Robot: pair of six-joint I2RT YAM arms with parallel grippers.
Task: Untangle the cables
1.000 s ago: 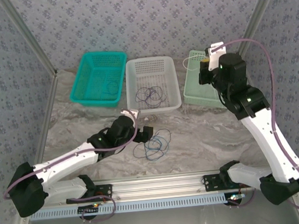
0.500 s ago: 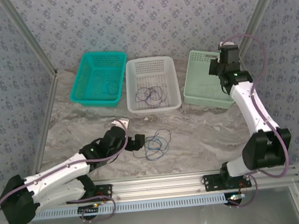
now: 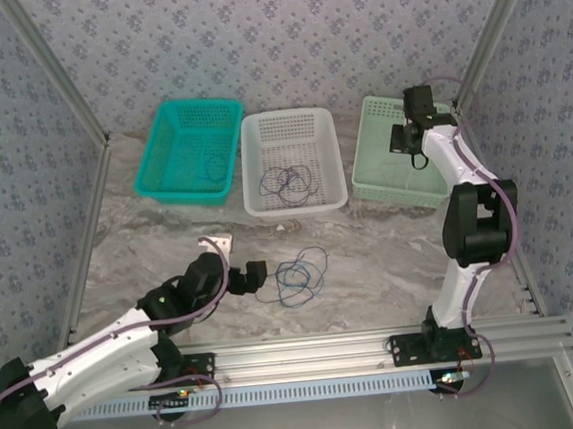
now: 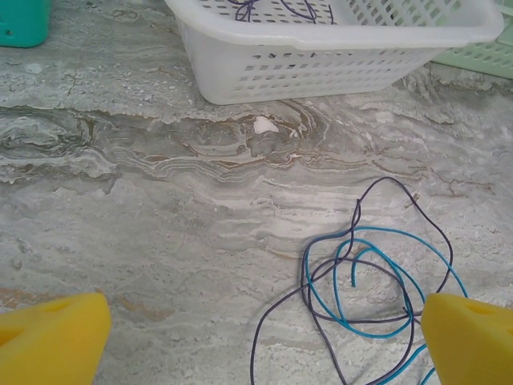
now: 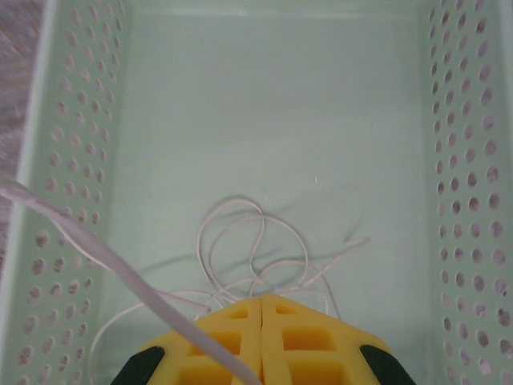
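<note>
Top view: the right arm has been coming down from high over the far rim of the green basket (image 3: pixel 393 189) and is now folding upright, its right gripper (image 3: pixel 408 146) dipping into that basket at 1 o'clock on the table. The left arm has been sliding back toward 7 o'clock, so the left gripper (image 3: pixel 257 275) is now sitting just beside the 9 o'clock edge of the loose cables (image 3: pixel 300 274) rather than over them. The tangle itself is looking unmoved. My reading is that one strand is being delivered while the table tangle is waiting for the next pick. Thin dark loops are also lying in the white basket (image 3: pixel 296 206) at 12 o'clock and the teal basket (image 3: pixel 192 104) at 11. Left wrist view: the yellow foam fingers (image 4: pixel 48 337) are standing wide apart and gripping nothing. Bright blue and dark purplish cables (image 4: pixel 377 273) are crossing in limp, springy loops at 4 o'clock on veined grey marble (image 4: pixel 160 200). The perforated white plastic wall is showing at 12. Right wrist view: the yellow pads (image 5: pixel 296 329) are pressing together at 6 o'clock over a pale, hair-thin wire (image 5: pixel 248 249) coiling on the smooth mint floor between hole-punched walls. Strands are running under the pads, so I cannot tell whether one is pinched.
</note>
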